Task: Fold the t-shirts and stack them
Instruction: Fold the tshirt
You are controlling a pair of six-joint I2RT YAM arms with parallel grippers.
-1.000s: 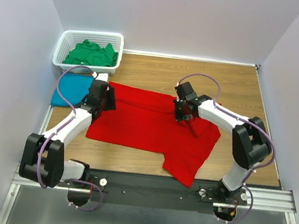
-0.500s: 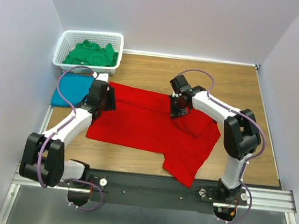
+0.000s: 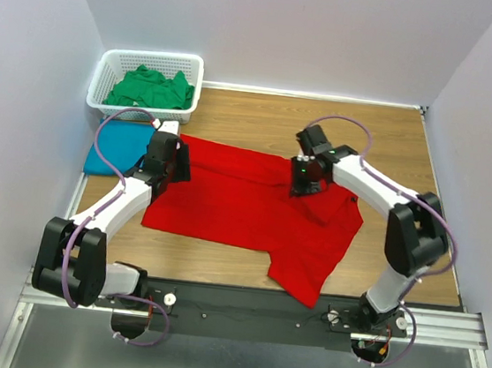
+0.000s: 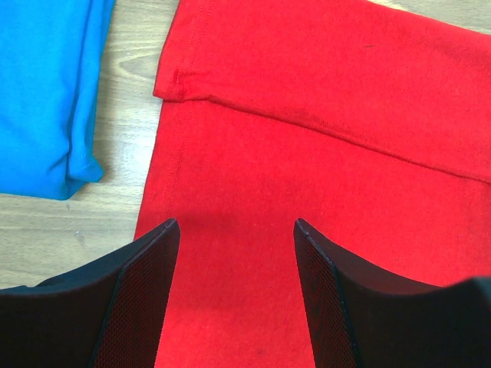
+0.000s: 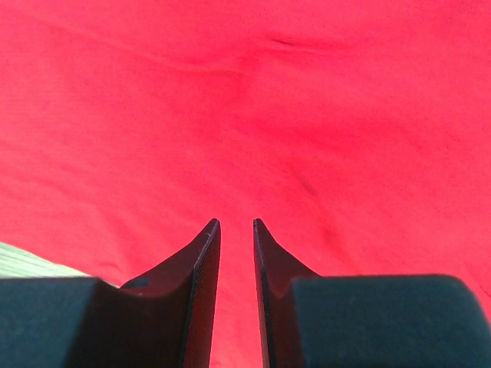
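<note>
The red t-shirt [image 3: 235,205] lies spread on the table, its right sleeve folded inward over the body. My left gripper [image 3: 167,162] is open low over the shirt's left edge, red cloth [image 4: 307,153] showing between its fingers [image 4: 234,226]. My right gripper [image 3: 306,184] hovers over the folded sleeve; its jaws [image 5: 235,224] stand a narrow gap apart with only red cloth [image 5: 245,115] below. The teal blue t-shirt [image 3: 112,147] lies folded left of the red one and also shows in the left wrist view [image 4: 38,92]. The green t-shirt [image 3: 150,89] is crumpled in the basket.
The white lattice basket [image 3: 108,66] stands at the back left corner. Bare wood table [image 3: 385,133] lies behind and right of the red shirt. Walls close in on the left, back and right.
My right gripper moved slightly leftward over the shirt, then moved back a little to the right. The right sleeve still lies folded. The left arm has not moved.
</note>
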